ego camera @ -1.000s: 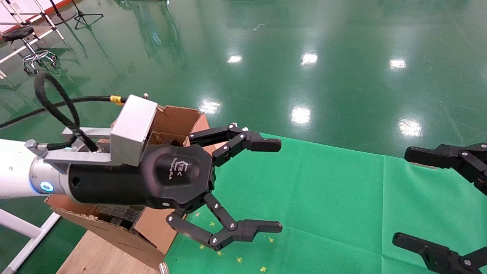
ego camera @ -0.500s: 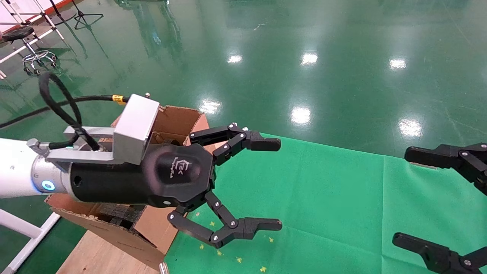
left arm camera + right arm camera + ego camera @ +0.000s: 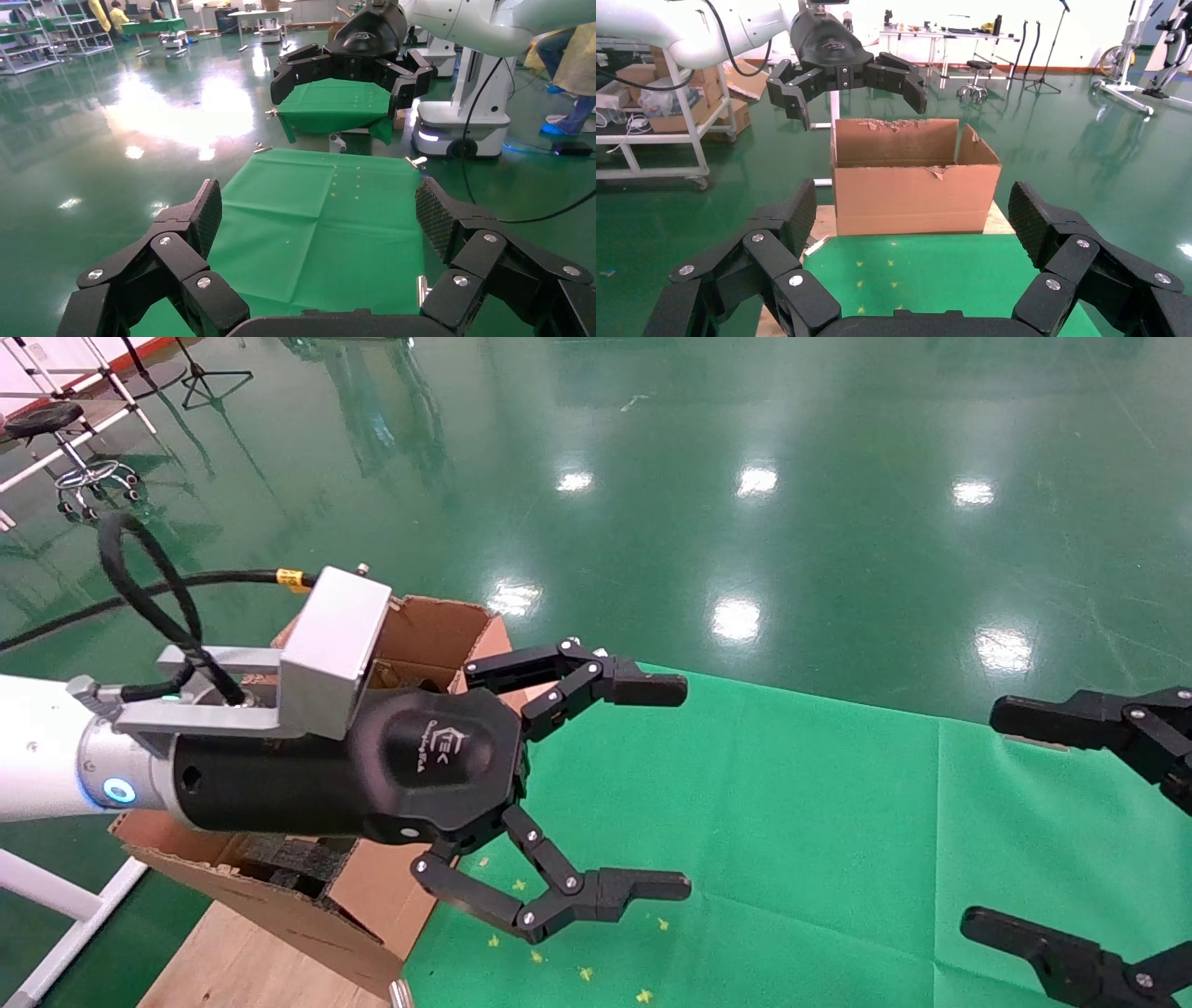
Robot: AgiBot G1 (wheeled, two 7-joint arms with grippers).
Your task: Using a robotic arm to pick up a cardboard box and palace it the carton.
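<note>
bench: green cloth-covered bench (image 3: 792, 822) is showing bare cloth in all three views; a plain wood strip is showing at its carton end.
carton: large brown corrugated carton with ragged flap edges (image 3: 916, 186) is sitting at the robot's left end of the bench, open-topped, with black foam blocks (image 3: 298, 859) inside. Walls are looking stiff enough, flaps loose.
left arm: white jointed robotic arm with black wrist and silver block (image 3: 331, 649) is hovering above the carton's bench-side edge; left gripper (image 3: 656, 789) is reaching out over the cloth, fingers spread wide, carrying nothing.
right arm: all-black right gripper (image 3: 996, 817) is hanging at the right edge over the cloth, fingers released too, empty.
cardboard box: small taped brown box is not showing in any view; can't tell whether it is lying down inside the carton or out of frame.
handling (judgement): going by the task it is probably light and rigid. Best hold is likely across the two long flat faces at mid-length, fingers square, moderate squeeze.
</note>
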